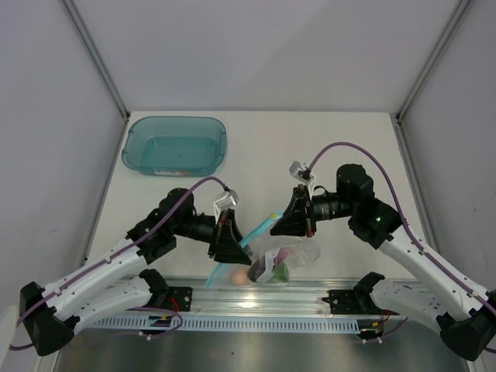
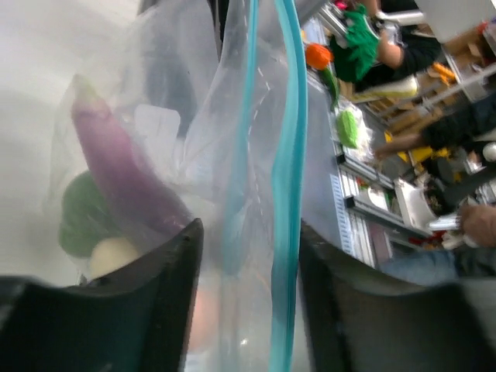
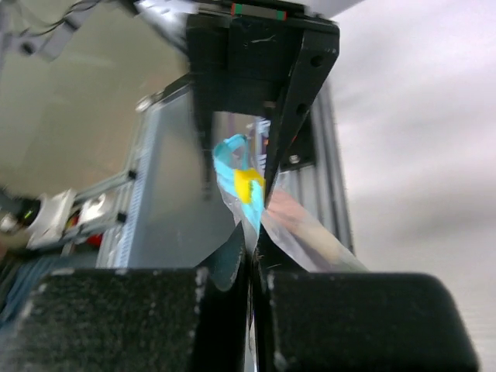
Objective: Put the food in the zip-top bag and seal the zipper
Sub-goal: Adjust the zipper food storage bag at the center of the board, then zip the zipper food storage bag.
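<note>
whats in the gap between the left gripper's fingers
The zip-top bag and its teal zipper run through that gap, the left gripper standing open; the left wrist view shows it.

White tabletop (image 1: pixel 325 139), pale grey walls (image 1: pixel 256 46), alu rail (image 1: pixel 310 298) nr front edge

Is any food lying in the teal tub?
No, the top view shows the teal tub holding nothing, only its bare bottom.

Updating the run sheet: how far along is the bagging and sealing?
Done: eggplant, green pepper and one pale ball lie inside the zip-top bag. In hand: the right gripper is shut on the zipper, the left gripper open astride it. Left: sealing; the strips stand apart. Whether the pinkish ball is inside, I cannot tell.
</note>
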`<action>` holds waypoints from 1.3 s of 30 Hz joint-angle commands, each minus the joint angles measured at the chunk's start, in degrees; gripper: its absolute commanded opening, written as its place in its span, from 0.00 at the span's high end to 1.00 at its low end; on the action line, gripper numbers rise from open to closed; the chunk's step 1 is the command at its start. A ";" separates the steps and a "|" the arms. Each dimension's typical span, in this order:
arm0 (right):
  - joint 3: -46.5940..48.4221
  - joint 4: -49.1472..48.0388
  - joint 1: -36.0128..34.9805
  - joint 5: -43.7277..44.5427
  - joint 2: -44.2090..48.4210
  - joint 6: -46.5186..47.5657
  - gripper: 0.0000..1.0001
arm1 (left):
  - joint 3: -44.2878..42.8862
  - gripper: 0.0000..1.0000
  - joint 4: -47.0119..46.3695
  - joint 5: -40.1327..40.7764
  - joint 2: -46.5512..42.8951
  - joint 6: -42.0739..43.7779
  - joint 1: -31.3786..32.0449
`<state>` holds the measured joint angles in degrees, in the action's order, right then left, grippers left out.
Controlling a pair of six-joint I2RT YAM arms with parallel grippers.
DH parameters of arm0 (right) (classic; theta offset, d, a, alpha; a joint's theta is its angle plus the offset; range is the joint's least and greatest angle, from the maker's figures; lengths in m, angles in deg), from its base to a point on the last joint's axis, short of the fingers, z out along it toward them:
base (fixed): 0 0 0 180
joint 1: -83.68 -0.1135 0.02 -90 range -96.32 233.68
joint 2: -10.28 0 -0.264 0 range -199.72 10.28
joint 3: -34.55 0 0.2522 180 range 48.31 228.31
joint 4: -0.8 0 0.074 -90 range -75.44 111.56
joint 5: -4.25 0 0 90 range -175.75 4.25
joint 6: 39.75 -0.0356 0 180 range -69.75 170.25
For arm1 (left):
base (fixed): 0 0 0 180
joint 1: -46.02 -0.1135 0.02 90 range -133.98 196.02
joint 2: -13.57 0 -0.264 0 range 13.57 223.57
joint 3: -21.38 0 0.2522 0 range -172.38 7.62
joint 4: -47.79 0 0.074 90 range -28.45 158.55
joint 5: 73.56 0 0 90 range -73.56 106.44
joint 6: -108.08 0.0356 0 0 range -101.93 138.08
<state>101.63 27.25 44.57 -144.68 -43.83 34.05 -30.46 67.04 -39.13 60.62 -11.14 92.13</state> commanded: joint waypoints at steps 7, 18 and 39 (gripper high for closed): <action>-5.15 -0.82 -3.69 21.32 5.24 -4.71 1.00 | 2.23 0.01 -2.50 29.27 -8.54 -4.80 0.12; -2.61 -2.23 -9.22 27.91 0.32 -8.22 1.00 | -0.67 0.01 -3.33 34.47 -11.54 -4.19 0.12; -0.94 -2.23 -17.84 32.04 -1.26 -9.72 1.00 | 1.43 0.43 -14.81 16.98 -3.63 -7.17 -0.05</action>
<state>98.06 26.39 27.93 -114.06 -45.43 24.76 -29.98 57.32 -19.46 57.49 -16.71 92.17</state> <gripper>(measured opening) 0.003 0.569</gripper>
